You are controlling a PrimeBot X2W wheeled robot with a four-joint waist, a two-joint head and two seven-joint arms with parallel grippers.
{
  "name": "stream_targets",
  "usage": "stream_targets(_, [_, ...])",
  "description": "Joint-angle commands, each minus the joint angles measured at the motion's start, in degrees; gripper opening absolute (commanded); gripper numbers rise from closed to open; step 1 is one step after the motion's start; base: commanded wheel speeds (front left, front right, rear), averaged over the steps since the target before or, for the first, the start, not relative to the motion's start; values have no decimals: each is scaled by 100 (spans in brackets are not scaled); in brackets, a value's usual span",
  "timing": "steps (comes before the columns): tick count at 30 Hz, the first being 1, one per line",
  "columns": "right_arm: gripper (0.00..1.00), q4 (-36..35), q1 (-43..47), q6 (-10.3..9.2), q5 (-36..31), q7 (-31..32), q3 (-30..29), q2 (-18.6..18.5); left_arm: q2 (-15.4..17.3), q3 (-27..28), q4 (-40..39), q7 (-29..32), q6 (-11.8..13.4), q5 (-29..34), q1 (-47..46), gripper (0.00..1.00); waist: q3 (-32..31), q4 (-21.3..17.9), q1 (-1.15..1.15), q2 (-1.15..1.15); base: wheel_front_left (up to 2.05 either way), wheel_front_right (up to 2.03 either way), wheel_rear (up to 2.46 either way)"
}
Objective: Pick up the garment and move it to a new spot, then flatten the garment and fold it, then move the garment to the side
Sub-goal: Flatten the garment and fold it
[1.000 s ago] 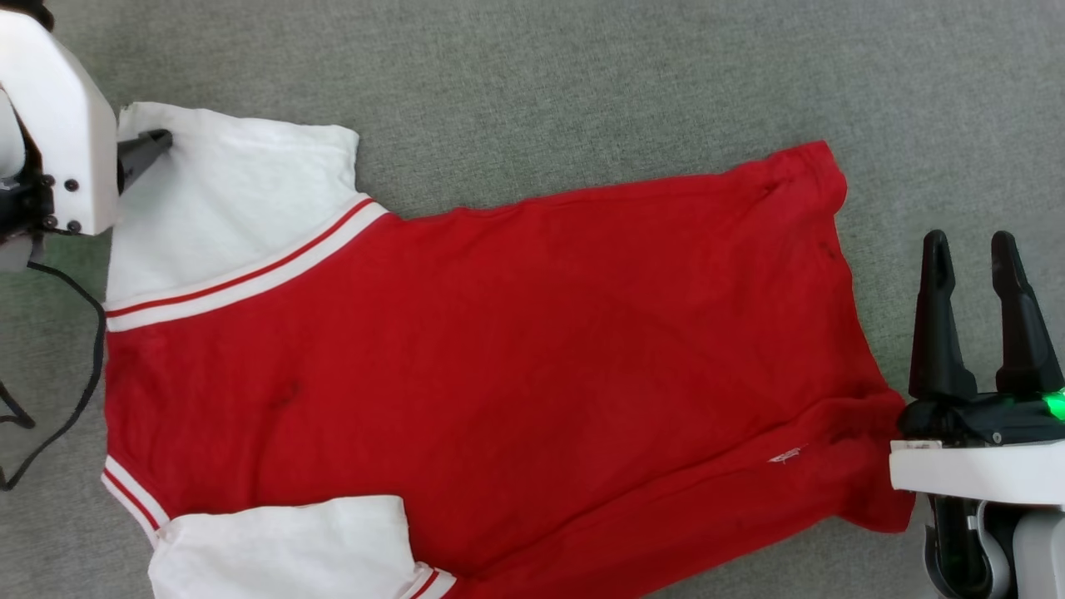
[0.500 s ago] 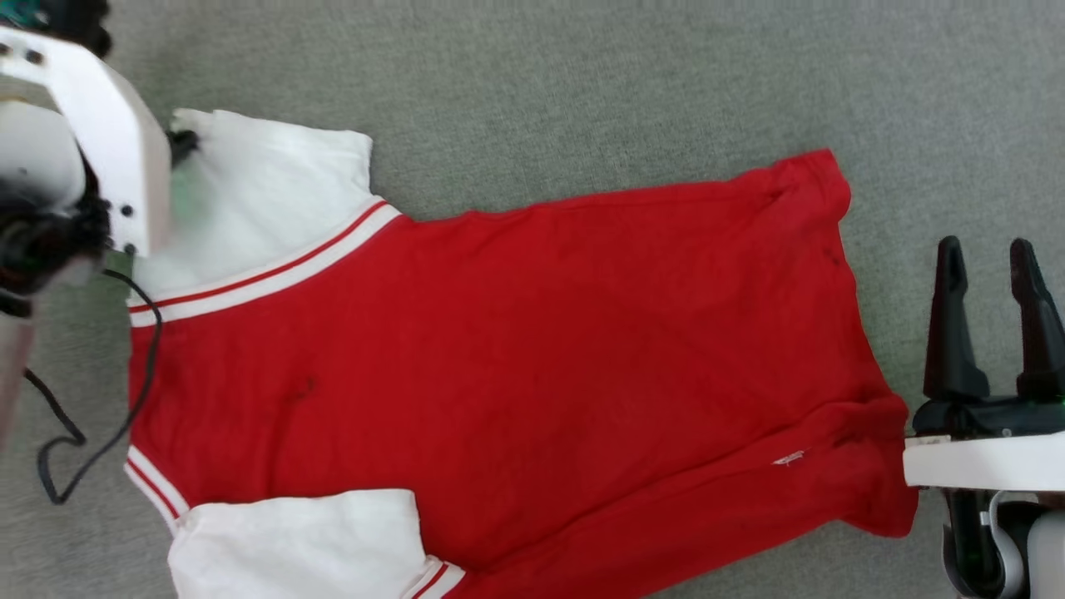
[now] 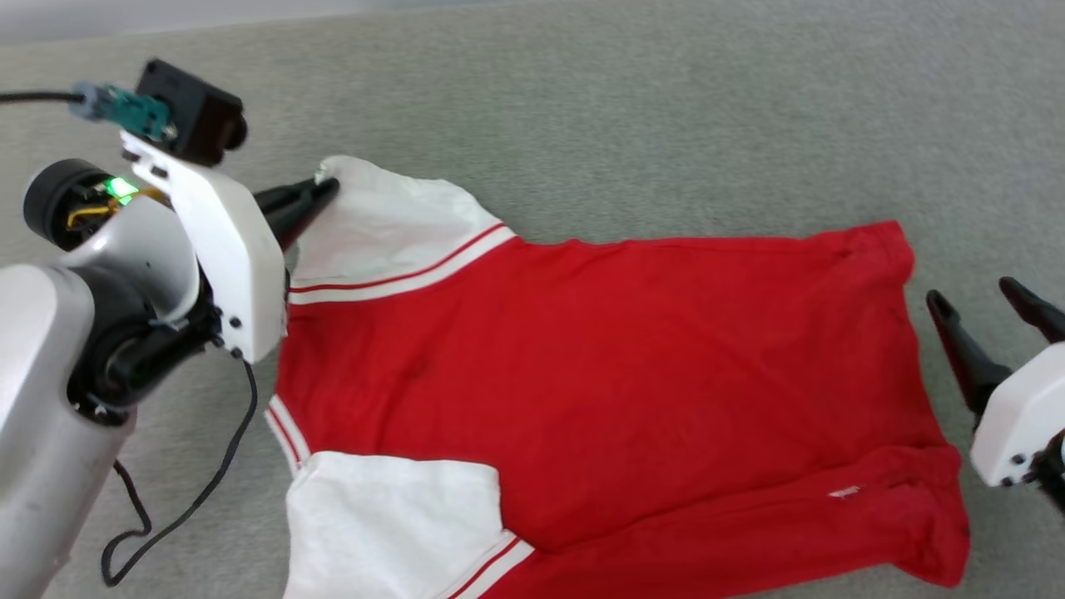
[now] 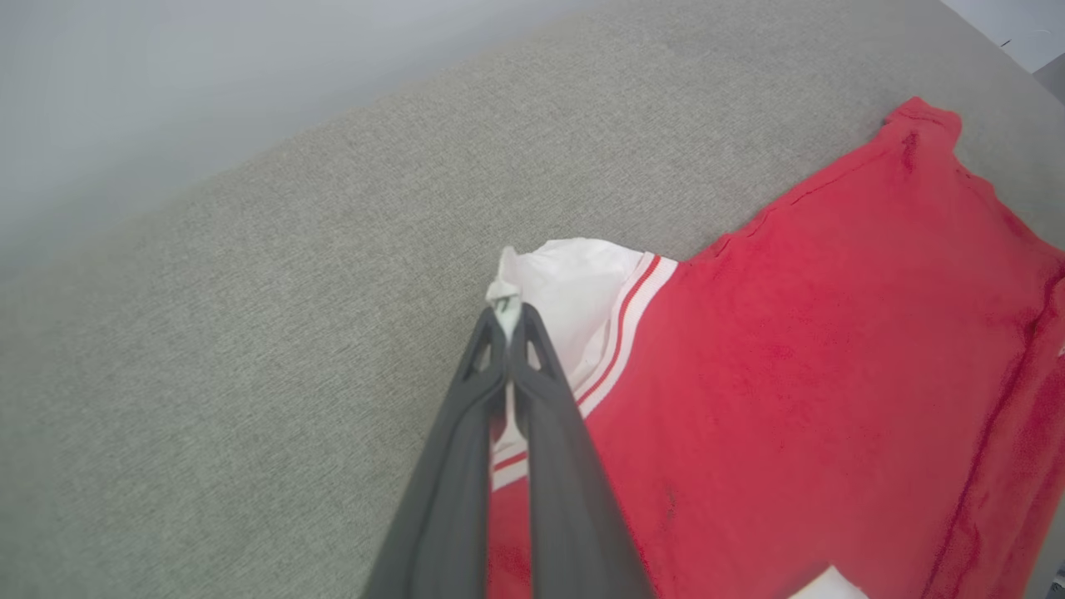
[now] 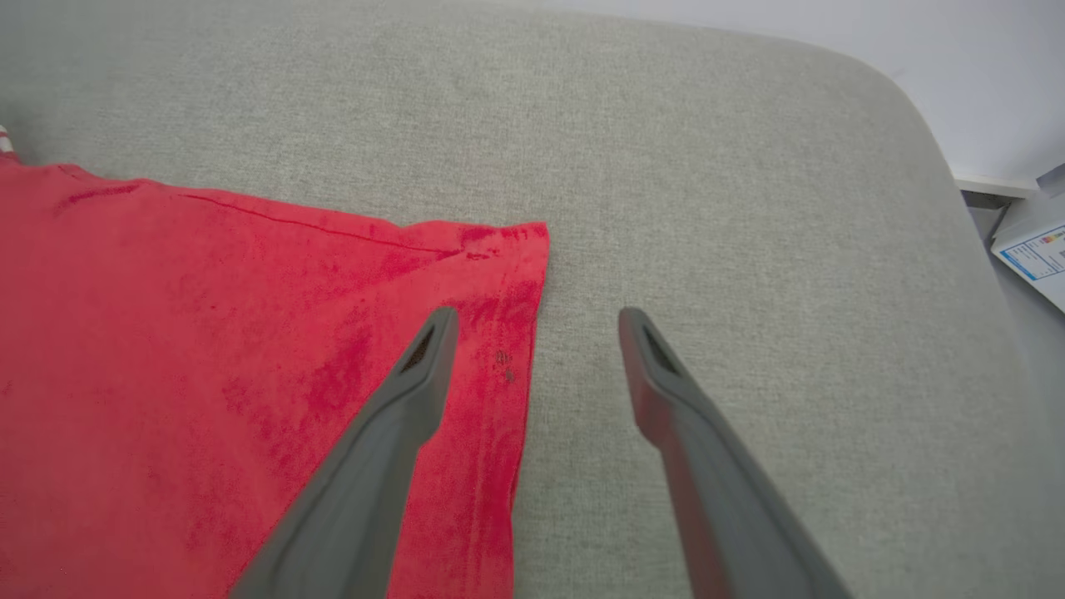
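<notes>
On grey cushion (image 3: 666, 100), garment (image 3: 616, 374) lies spread flat, hem toward right gripper (image 3: 978, 293). Left gripper (image 3: 326, 186) pressed together, pinching edge of upper white sleeve (image 3: 391, 225), cloth bunched at tips. Right gripper spread wide beside hem, holding nothing

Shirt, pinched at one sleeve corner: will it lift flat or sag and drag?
Likely floppy: the shirt lies limp and wrinkled, so it should hang from the sleeve. Probably light: thin cloth bunches in the shut left end effector. The nubby cushion may grip it, so expect drag.
</notes>
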Motion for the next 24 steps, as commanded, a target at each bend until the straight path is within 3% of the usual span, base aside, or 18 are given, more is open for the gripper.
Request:
stream_targets(1, [100,-3,-239,-4,190,654,27,-287,65,-23,-305,-50,0,-33,195,0,-178,283,0,0,0,0,0])
stream_targets(6, [100,6,-654,-3,432,2017,217,-943,136,-108,-1005,-135,27,-33,554,0,-147,567,0,0,0,0,0])
stream_targets(11, [100,180,-1064,-3,600,2930,311,-1235,161,-148,-1464,-208,69,0,775,0,-26,771,0,0,0,0,0])
stream_targets(15, [100,581,-1517,-3,651,3453,463,-1408,153,-163,-1789,-323,115,41,929,0,93,950,0,0,0,0,0])
stream_targets(16, [100,1026,-1926,-3,571,3691,626,-1506,111,-149,-2018,-487,170,105,1068,0,234,1092,0,0,0,0,0])
stream_targets(24, [100,1776,-2128,-3,437,3782,839,-1407,73,-232,-2238,-648,146,190,1155,0,462,1326,0,0,0,0,0])
